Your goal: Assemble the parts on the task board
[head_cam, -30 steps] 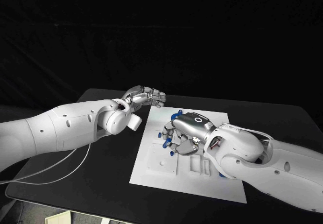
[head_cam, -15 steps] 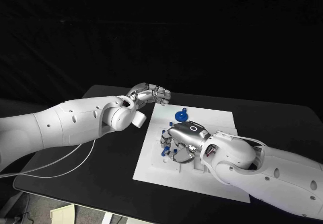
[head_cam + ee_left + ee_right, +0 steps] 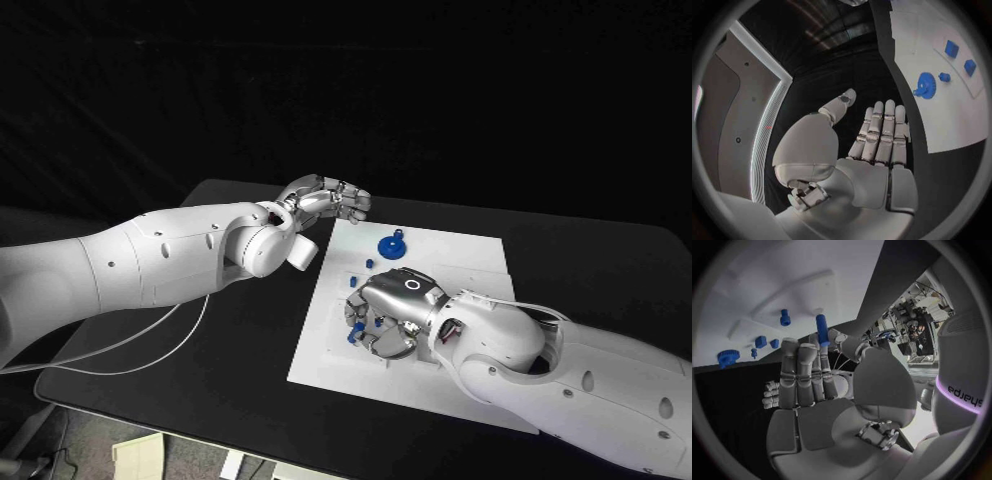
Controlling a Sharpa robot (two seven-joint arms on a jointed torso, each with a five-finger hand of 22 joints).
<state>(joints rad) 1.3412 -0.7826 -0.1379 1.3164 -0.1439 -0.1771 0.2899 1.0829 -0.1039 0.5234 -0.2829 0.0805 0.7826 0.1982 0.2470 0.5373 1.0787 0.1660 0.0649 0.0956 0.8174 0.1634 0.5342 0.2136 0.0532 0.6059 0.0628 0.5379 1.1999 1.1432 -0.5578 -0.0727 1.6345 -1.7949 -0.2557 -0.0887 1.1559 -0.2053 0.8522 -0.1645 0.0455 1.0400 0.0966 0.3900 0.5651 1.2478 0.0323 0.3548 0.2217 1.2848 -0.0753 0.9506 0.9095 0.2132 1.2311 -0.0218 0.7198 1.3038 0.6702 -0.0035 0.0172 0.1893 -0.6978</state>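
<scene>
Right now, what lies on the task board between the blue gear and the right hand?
In the head view, the white task board between the blue gear and the right hand is mostly bare; two small blue parts lie just off the direct line.

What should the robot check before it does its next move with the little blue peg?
1. Peg held: ok. The right robot hand pinches the peg between thumb and finger.
2. Peg over the board: ok.
3. Peg lined up with a hole: cannot tell; the hand hides the spot in the head view.
4. Left robot hand out of the way: ok, at the board's far corner, holding nothing.
5. Gear clear of the right hand: ok, it lies apart.
</scene>
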